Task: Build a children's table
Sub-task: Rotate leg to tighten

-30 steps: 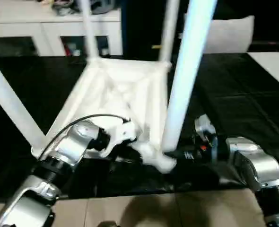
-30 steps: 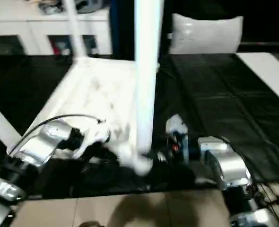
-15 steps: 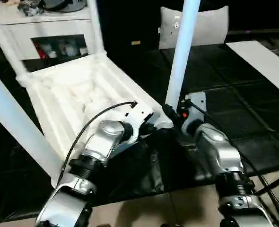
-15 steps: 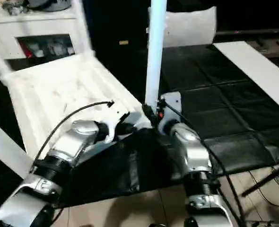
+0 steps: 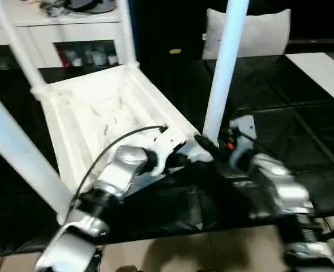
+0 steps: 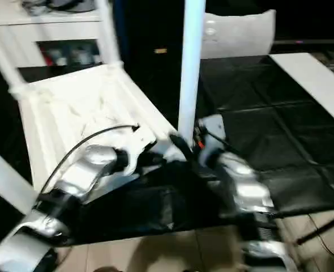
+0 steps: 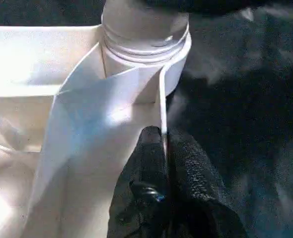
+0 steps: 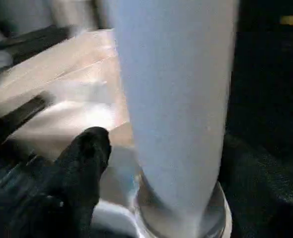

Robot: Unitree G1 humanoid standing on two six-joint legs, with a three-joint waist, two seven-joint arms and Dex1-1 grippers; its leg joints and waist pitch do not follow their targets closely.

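- The table top (image 5: 99,113) lies upside down on the black worktop (image 5: 303,130), ribbed underside up, with legs standing from its corner sockets.
- The left gripper (image 7: 164,163) is pinched narrow on the thin rim wall of the top, just beside the near right corner socket (image 7: 146,54).
- The near right leg (image 5: 223,68) stands upright in that socket.
- The right gripper (image 5: 204,144) sits at that leg's base; one black finger (image 8: 84,153) shows beside the leg, and the gripper is partly open.
- A grey-white cushion (image 5: 263,31) stands at the far side.
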